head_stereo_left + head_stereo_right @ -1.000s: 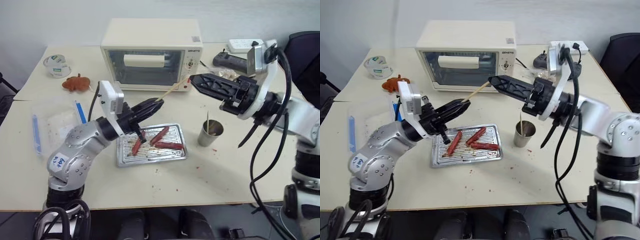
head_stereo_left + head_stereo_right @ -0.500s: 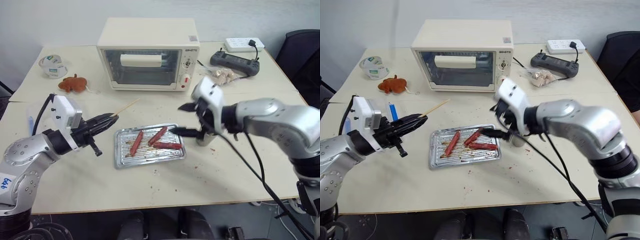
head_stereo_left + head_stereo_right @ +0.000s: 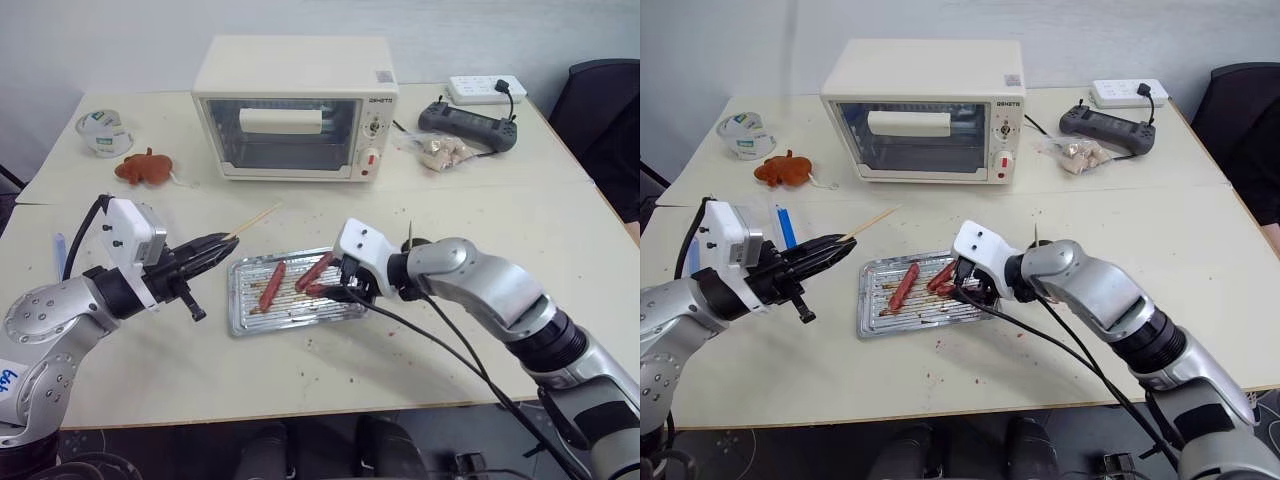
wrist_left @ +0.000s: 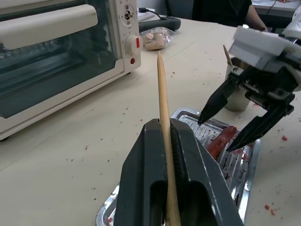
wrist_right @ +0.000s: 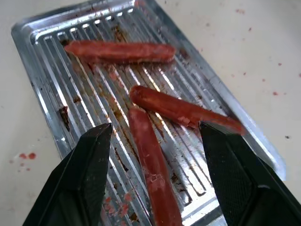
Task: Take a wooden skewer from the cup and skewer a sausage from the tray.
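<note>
With the wooden skewer [image 4: 162, 99] pinched in your left gripper [image 3: 212, 247], set your right gripper's [image 5: 155, 174] wide jaws astride the soft, greasy sausage [image 5: 151, 160] by the tray's [image 5: 42, 56] right edge, squeezing mid-length.

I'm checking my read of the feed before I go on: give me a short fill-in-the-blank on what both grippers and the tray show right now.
1. The left gripper is shut on a wooden ____.
2. The tray holds ____ sausages.
3. The right gripper hangs over the tray with its fingers ____, a sausage lying between them.
4. The cup stands on the table beside the ____.

Missing words: skewer; three; open; tray
</note>
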